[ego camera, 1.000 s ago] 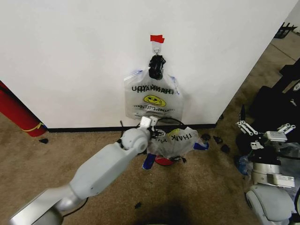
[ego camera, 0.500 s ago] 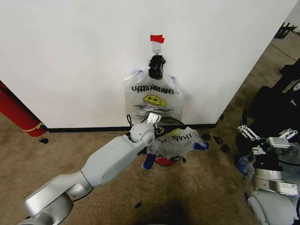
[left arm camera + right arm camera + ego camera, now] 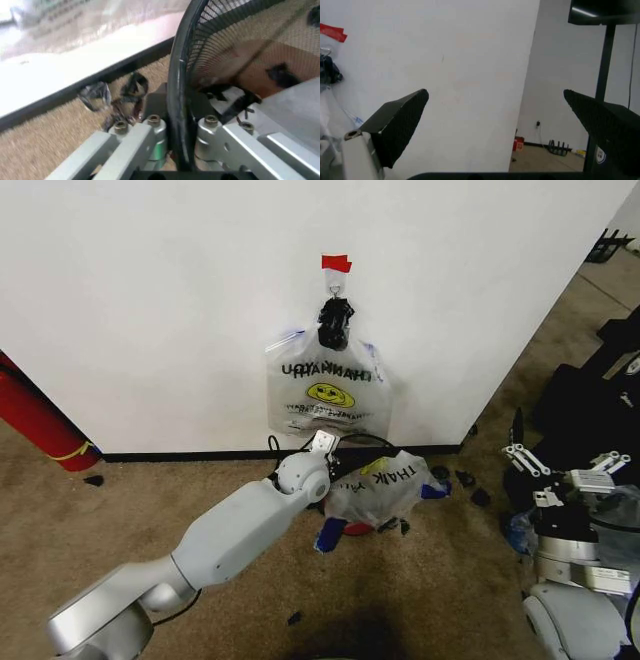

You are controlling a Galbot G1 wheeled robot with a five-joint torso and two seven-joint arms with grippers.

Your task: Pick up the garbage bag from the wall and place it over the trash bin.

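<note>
The garbage bag lies crumpled over the black wire-mesh trash bin on the carpet below the white wall, under the clipped bundle of bags on the hook. The left pincer straddles the bin's rim, one finger either side, seemingly pinching it. The right pincer waits spread wide, well off to the right. The placing step looks nearly done; next calls for seating the bag evenly round the rim before letting go
</note>
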